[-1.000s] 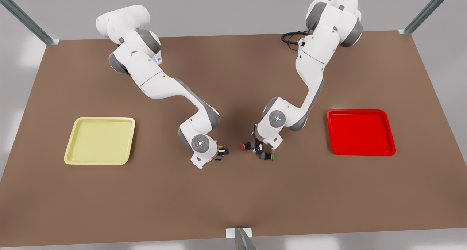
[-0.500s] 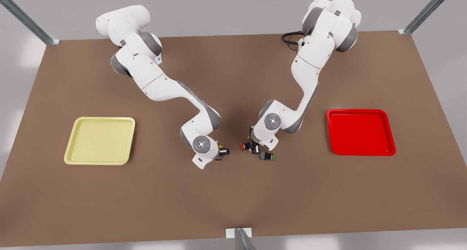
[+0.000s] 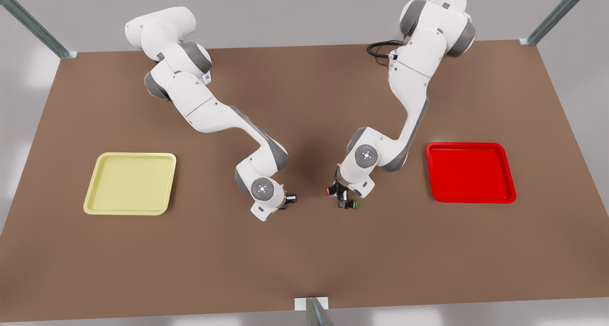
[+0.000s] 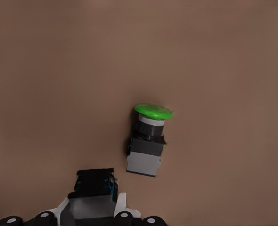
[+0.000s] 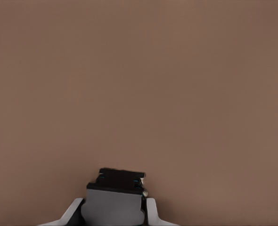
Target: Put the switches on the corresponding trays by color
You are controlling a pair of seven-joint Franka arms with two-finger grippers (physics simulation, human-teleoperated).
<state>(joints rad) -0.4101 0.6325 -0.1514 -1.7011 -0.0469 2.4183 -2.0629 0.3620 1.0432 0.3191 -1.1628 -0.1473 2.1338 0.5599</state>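
Left tool [image 3: 337, 191] is pinching the red switch [image 3: 329, 191], green switch [image 4: 148, 139] lying just beside. Right tool [image 3: 284, 200] grips the yellow switch [image 3: 287, 192].

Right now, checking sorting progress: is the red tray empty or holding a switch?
Empty. The red tray shows bare floor; the red switch is off it.

Two white arms reach down toward mid-surface. The left end effector [image 3: 338, 192], on the front view's right, is clamped on a switch body [image 4: 93, 200]. The right end effector [image 3: 287, 200], on the front view's left, likewise grips a dark block [image 5: 115, 197].
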